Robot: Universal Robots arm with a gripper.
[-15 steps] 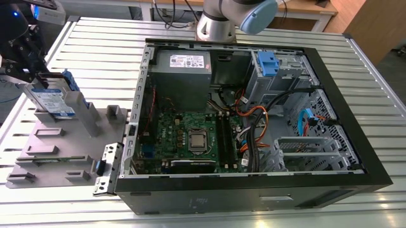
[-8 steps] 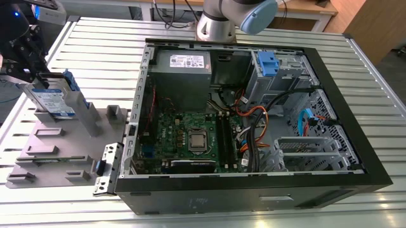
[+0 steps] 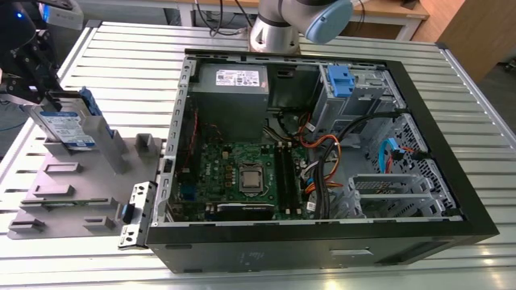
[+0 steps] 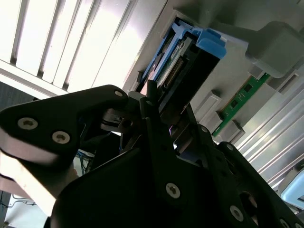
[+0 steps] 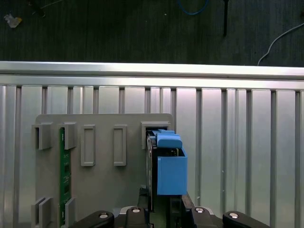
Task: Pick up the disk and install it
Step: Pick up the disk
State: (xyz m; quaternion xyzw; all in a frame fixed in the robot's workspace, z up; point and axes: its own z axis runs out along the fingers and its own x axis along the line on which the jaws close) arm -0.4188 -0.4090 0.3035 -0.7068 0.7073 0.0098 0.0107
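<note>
The disk stands on edge in a slot of the grey holder plate, at the exterior view's left. It is silver with a white-and-blue label and a bright blue bracket. My black gripper reaches down onto its upper end and is shut on the disk. In both wrist views the disk runs out from between my fingers, one on each flat side. The gripper hides the held end.
An open black computer case lies at the exterior view's right, with a motherboard, cables and a drive bay holding a blue clip. A green memory stick sits in the holder plate. The arm's base stands behind the case on the slatted metal table.
</note>
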